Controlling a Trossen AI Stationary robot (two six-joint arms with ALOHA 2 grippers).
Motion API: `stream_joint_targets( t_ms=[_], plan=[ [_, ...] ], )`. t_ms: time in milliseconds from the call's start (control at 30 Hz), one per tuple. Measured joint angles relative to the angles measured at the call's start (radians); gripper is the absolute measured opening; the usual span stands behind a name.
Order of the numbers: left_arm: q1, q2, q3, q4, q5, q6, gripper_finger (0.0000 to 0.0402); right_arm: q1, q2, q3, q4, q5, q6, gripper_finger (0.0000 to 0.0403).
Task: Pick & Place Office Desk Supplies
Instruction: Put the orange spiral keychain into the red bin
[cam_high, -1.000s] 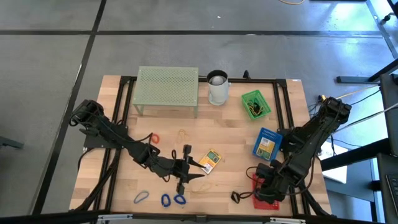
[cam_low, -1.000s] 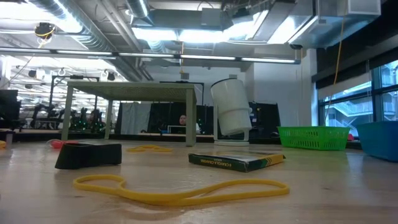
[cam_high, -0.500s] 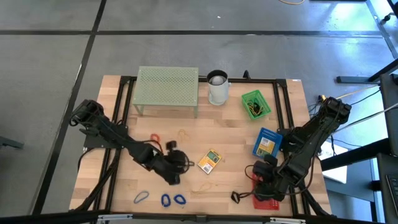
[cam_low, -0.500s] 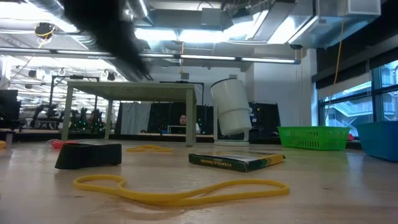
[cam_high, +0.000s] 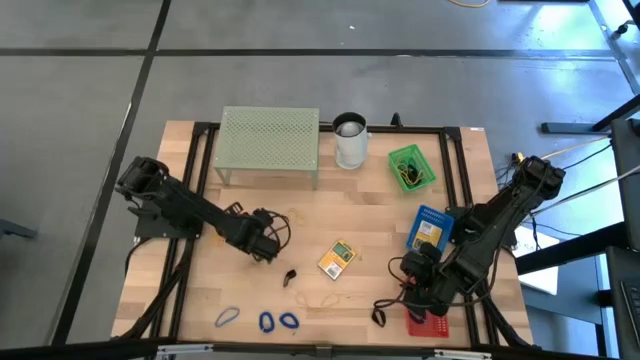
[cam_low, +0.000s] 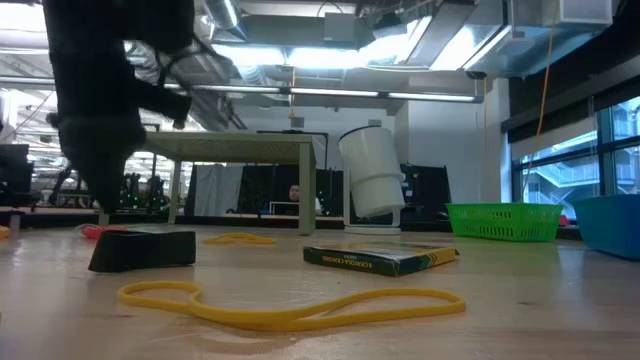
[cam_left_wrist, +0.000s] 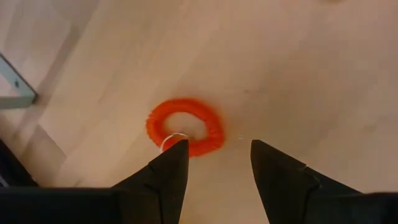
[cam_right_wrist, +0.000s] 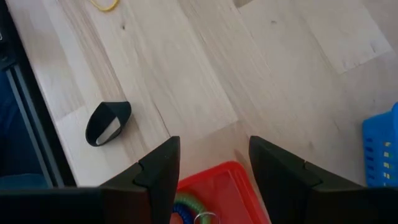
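Observation:
An orange coiled band (cam_left_wrist: 185, 126) lies flat on the wood. My left gripper (cam_left_wrist: 217, 149) hangs open just above it, fingers pointing down, in the left middle of the table (cam_high: 262, 238). A black binder clip (cam_high: 290, 276), a yellow card pack (cam_high: 337, 259) and a yellow rubber band (cam_high: 322, 298) lie loose near the table's middle. Three blue bands (cam_high: 266, 321) lie by the near edge. My right gripper (cam_right_wrist: 211, 155) stands open over the rim of the red tray (cam_right_wrist: 214, 183) at the near right. A second binder clip (cam_right_wrist: 107, 122) lies beside that tray.
A pale green mesh stand (cam_high: 270, 145) and a white cup (cam_high: 350, 140) stand at the far edge. A green tray (cam_high: 411, 167) and a blue tray (cam_high: 430, 230) sit on the right. A tan band (cam_high: 293, 214) lies near the left gripper. Black frame rails run along both sides.
My left gripper has left the spot beside the card pack and moved toward the table's far left. It has tipped from lying level to pointing down and has sunk over the orange band. The black binder clip has stayed where it lay. My right gripper has turned slightly over the red tray.

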Motion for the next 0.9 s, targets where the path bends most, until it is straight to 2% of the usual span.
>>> stream_joint_targets(
  t_ms=[200, 367, 633, 733, 900],
  plan=[
    [0.085, -0.001, -0.09, 0.047, 0.014, 0.018, 0.0169, -0.012, 0.0, 0.0, 0.002, -0.001, -0.035, 0.0194],
    [0.138, -0.007, -0.138, 0.132, 0.062, 0.104, 0.0168, -0.025, 0.0, 0.0, 0.007, -0.001, -0.072, 0.0194],
    [0.197, -0.008, -0.148, 0.156, 0.141, 0.163, 0.0167, -0.045, 0.0, 0.0, 0.009, -0.001, -0.076, 0.0194],
    [0.212, -0.008, -0.148, 0.16, 0.183, 0.199, 0.0155, -0.046, 0.0, 0.0, 0.009, -0.001, -0.076, 0.0194],
    [0.222, -0.008, -0.148, 0.173, 0.214, 0.233, 0.0108, -0.045, 0.0, 0.0, 0.009, -0.001, -0.078, 0.0194]
  ],
)
